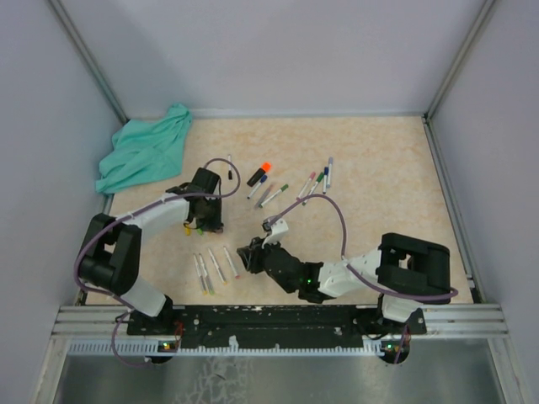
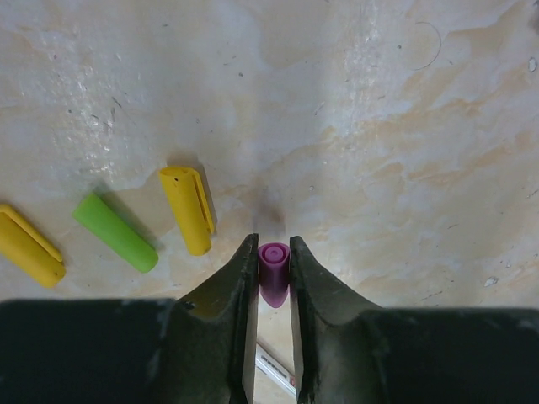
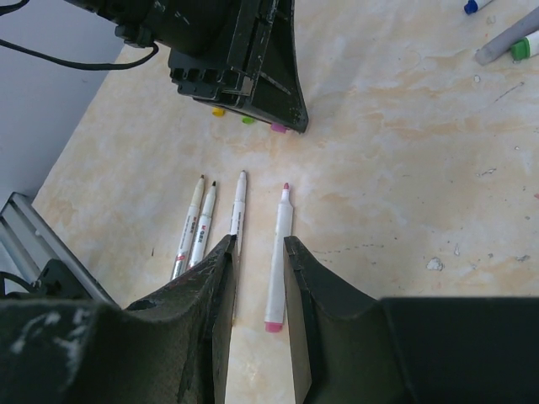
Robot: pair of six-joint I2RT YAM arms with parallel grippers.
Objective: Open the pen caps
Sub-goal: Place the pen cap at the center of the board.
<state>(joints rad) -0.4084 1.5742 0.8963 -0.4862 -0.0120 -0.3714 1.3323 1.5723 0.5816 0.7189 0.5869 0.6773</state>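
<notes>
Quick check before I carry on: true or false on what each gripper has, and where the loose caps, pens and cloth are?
1. The left gripper is clamped on a purple cap. True.
2. The right gripper holds a pen. False: its jaws stand apart with nothing gripped; the pink-tipped pen lies on the table.
3. Four uncapped pens lie side by side ahead of the right gripper. True.
4. The teal cloth covers those pens. False: it sits in the far left corner, apart from them.
5. A green cap lies between two yellow caps. True.
</notes>
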